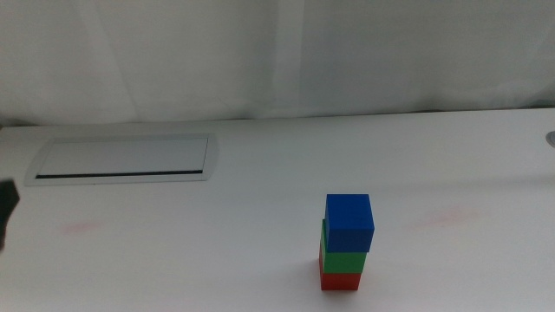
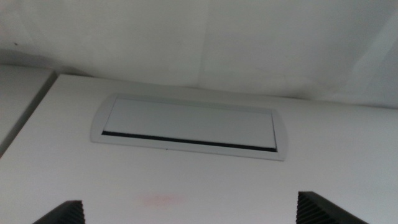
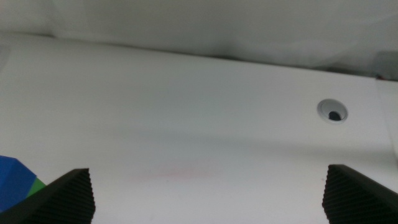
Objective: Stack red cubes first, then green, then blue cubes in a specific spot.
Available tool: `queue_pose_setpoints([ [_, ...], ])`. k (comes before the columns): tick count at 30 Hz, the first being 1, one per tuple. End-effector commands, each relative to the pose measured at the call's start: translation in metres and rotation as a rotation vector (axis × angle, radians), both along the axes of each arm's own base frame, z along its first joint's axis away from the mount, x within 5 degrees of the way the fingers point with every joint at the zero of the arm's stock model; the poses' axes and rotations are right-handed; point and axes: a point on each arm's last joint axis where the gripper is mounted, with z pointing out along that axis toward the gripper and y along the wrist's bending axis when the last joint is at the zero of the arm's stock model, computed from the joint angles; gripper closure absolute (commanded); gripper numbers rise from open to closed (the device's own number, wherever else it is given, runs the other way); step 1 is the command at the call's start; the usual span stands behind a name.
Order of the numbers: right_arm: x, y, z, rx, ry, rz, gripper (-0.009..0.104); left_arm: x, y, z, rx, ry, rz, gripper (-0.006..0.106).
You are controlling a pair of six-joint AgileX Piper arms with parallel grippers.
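Note:
In the middle view a stack of three cubes stands on the white tabletop right of centre, near the front edge. The red cube (image 1: pixel 340 280) is at the bottom, the green cube (image 1: pixel 341 257) on it, the blue cube (image 1: pixel 349 222) on top, set slightly askew. No gripper touches the stack. My left gripper (image 2: pixel 186 214) is open and empty, a dark part of it showing at the middle view's left edge (image 1: pixel 7 208). My right gripper (image 3: pixel 208 196) is open and empty; the blue cube (image 3: pixel 15 180) and a sliver of the green cube (image 3: pixel 38 185) show beside one jaw.
A flat silver-framed panel with a dark slot (image 1: pixel 121 159) lies at the back left, also in the left wrist view (image 2: pixel 189 126). A round hole (image 3: pixel 332 111) sits in the table at the far right. Faint pink smudges (image 1: pixel 82 228) mark the tabletop. A white curtain hangs behind.

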Motion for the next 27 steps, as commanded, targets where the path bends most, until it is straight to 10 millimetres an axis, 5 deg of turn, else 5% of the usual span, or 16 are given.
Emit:
queue_pose_setpoints([
  [1,-0.019,-0.006,0.005,-0.002,-0.035,-0.014,-0.008,-0.022,0.000,-0.014,0.003,-0.097,-0.013,0.016],
  [8,-0.078,-0.019,0.010,-0.001,-0.092,-0.030,-0.008,-0.070,0.001,-0.051,0.121,-0.189,-0.058,0.016],
  [14,-0.107,-0.025,-0.015,0.008,-0.133,-0.042,-0.008,-0.093,-0.006,-0.049,-0.027,-0.369,-0.093,0.016],
  [20,-0.083,-0.020,-0.089,0.045,-0.245,-0.043,-0.008,-0.084,-0.006,-0.064,0.010,-0.425,-0.101,0.016],
  [27,-0.058,-0.013,-0.144,0.086,-0.336,-0.027,-0.008,-0.065,-0.007,-0.094,-0.181,-0.476,-0.048,0.016],
])
